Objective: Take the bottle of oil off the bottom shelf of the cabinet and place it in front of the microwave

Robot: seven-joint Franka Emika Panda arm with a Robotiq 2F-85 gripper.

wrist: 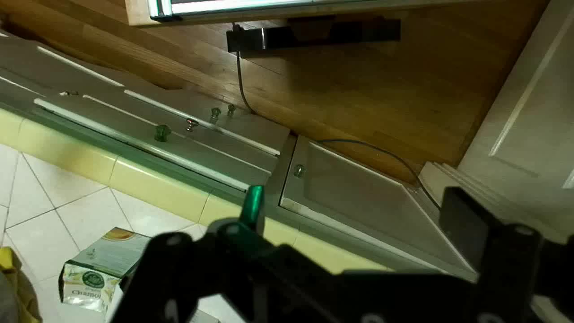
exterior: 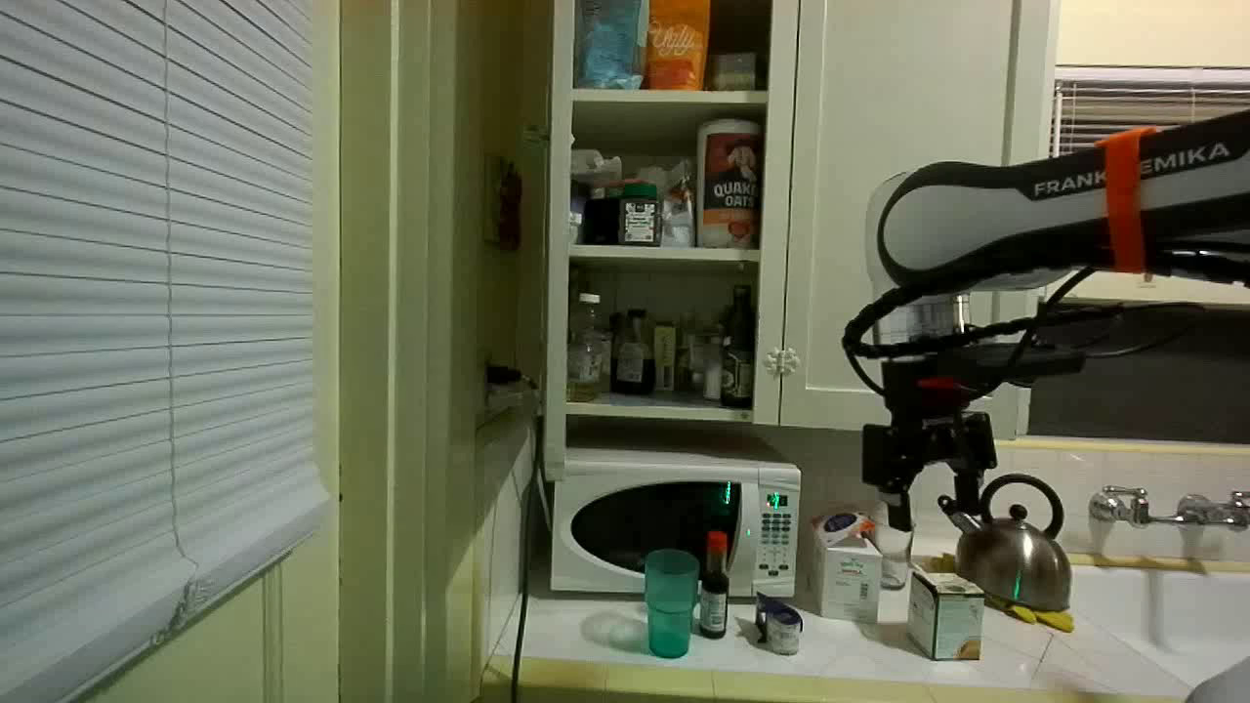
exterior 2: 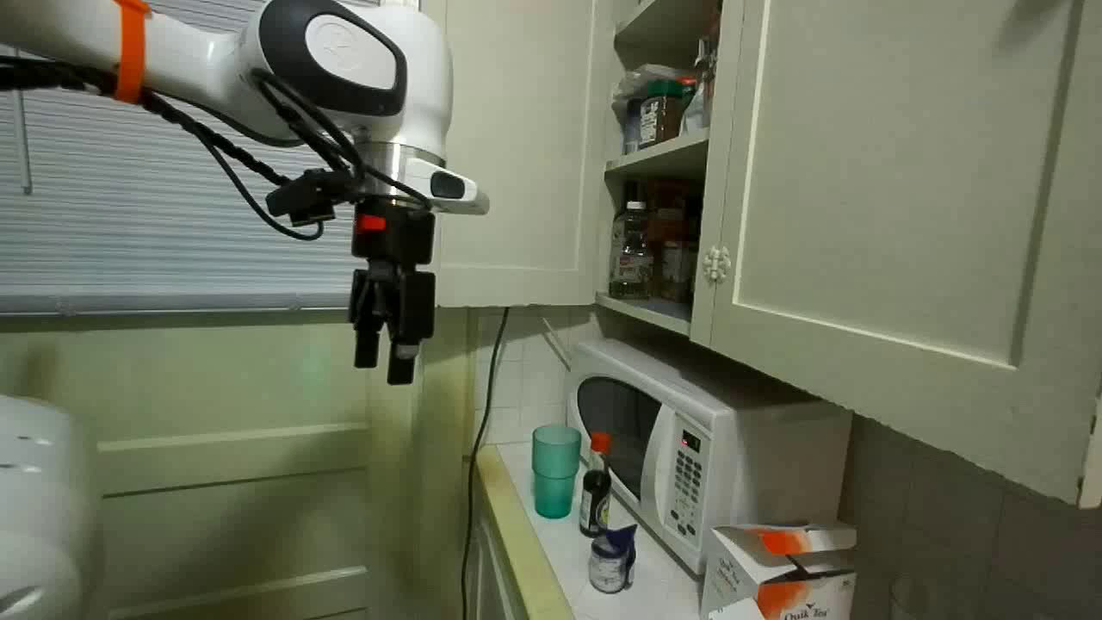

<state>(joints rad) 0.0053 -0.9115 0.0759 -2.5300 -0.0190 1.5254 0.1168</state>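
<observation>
The bottle of oil, pale and clear with a white cap (exterior: 587,351), stands upright at the left end of the bottom shelf (exterior: 659,411). It also shows in an exterior view (exterior 2: 633,254). The cream-white cabinet (exterior: 783,244) is open, with several dark bottles on that shelf. The white microwave (exterior: 635,522) sits on the counter below it. My gripper (exterior: 933,503) points down, apart from the bottle, right of the cabinet opening in this exterior view. Its fingers are spread and empty in the wrist view (wrist: 358,215). The bottle is out of the wrist view.
A teal cup (exterior: 672,600), a dark bottle with a red cap (exterior: 715,591) and a small jar (exterior: 781,627) stand in front of the microwave. Tea boxes (exterior: 848,576) (exterior: 945,615) and a kettle (exterior: 1016,561) stand to the right. A closed cabinet door (exterior 2: 895,215) adjoins the opening.
</observation>
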